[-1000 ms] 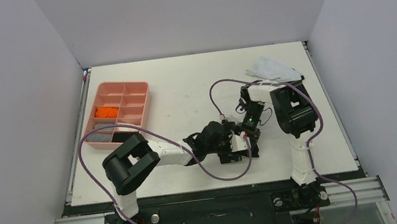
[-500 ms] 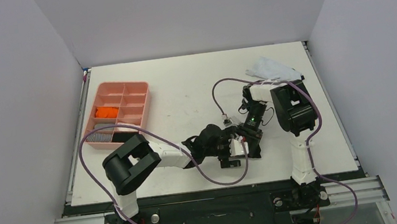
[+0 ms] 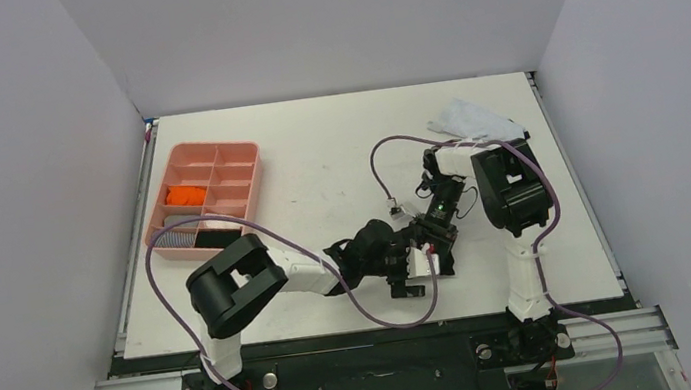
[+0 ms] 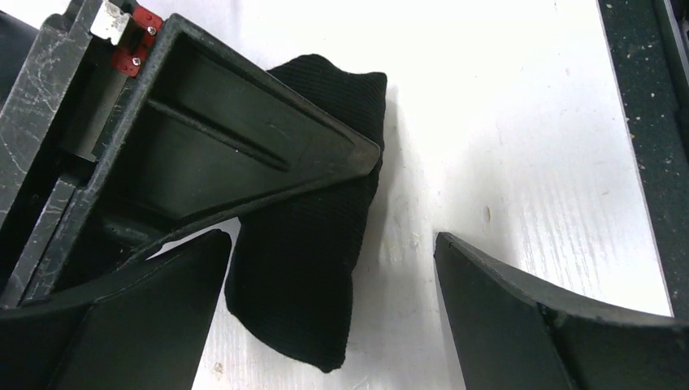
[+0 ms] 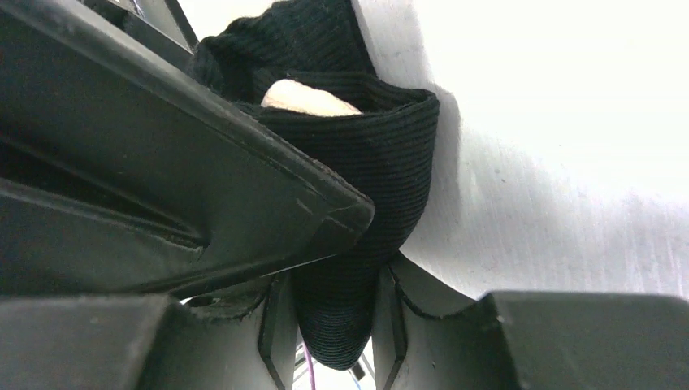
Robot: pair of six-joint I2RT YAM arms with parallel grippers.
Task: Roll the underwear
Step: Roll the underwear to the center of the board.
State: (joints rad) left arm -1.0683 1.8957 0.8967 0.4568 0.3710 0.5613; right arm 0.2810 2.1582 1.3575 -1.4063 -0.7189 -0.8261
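Near the front edge of the white table [image 3: 315,148], right of centre, the two arms meet over the black ribbed-cloth underwear [image 4: 305,268], which lies on the tabletop as a thick, compact bundle. The left gripper [image 4: 331,244] is spread as wide as it goes and has hold of nothing. Its fingers flank the bundle, one just touching the cloth and the other well clear. The right gripper [image 5: 333,325] is closed narrow on one end of the bundle, with the ribbed fabric squeezed between its pads. A sliver of beige waistband [image 5: 313,99] shows tucked inside the folds. This piece looks mostly rolled, though I cannot tell how tight the roll is.

Farther back on the left, the pink plastic compartment tray [image 3: 214,144] holds the bright orange underwear [image 3: 185,193] as a small bundle in a middle compartment, and that one reads as finished. Two nearer compartments hold a grey striped item [image 3: 174,238] and a dark item [image 3: 218,239], both too small to identify. At the far right lies a crumpled pale cloth [image 3: 473,120], with neither arm on it.

What seems left is to secure the black roll and probably carry it to the tray.
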